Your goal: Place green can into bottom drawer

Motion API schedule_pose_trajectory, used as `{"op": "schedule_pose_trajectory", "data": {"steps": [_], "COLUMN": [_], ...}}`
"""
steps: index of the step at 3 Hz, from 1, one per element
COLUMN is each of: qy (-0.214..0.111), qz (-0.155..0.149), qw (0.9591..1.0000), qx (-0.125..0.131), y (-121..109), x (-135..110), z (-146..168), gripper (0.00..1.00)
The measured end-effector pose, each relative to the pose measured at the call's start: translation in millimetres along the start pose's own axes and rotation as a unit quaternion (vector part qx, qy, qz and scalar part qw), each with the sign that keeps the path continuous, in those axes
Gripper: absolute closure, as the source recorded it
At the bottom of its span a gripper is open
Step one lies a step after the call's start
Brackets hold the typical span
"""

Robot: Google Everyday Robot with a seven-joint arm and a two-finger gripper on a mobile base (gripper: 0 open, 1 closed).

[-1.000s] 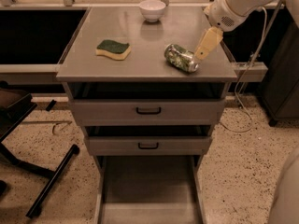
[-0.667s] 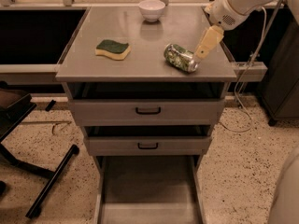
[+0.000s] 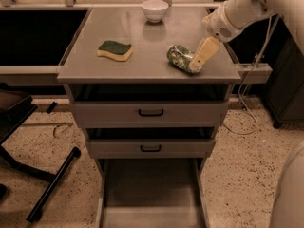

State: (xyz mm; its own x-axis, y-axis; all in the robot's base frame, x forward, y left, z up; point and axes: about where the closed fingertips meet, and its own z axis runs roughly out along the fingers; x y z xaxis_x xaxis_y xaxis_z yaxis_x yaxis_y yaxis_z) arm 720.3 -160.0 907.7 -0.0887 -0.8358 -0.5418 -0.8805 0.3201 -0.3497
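Note:
The green can (image 3: 178, 57) lies on its side on the grey cabinet top (image 3: 142, 42), near the front right edge. My gripper (image 3: 198, 61) comes down from the upper right on the white arm and sits at the can's right end, touching or just over it. The bottom drawer (image 3: 151, 194) is pulled out toward the camera below the two upper drawers, and its flat grey floor holds nothing.
A yellow sponge with a green top (image 3: 115, 50) lies on the left of the cabinet top. A white bowl (image 3: 155, 10) stands at the back. The two upper drawers (image 3: 151, 112) have black handles. A black chair base (image 3: 42, 175) stands on the floor at left. Cables (image 3: 247, 103) hang at right.
My gripper has moved a little down and left, closer onto the can's right end. The can, sponge and bowl have stayed where they were.

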Motion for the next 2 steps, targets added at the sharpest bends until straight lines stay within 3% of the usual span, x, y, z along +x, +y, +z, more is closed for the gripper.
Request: {"op": "schedule_pose_trajectory", "data": {"steps": [2], "qy": [-0.051], "qz": [0.006], "qw": [0.9979], "qx": [-0.039], "y": [4], "x": [-8], "z": [47], "gripper": [0.00]}}
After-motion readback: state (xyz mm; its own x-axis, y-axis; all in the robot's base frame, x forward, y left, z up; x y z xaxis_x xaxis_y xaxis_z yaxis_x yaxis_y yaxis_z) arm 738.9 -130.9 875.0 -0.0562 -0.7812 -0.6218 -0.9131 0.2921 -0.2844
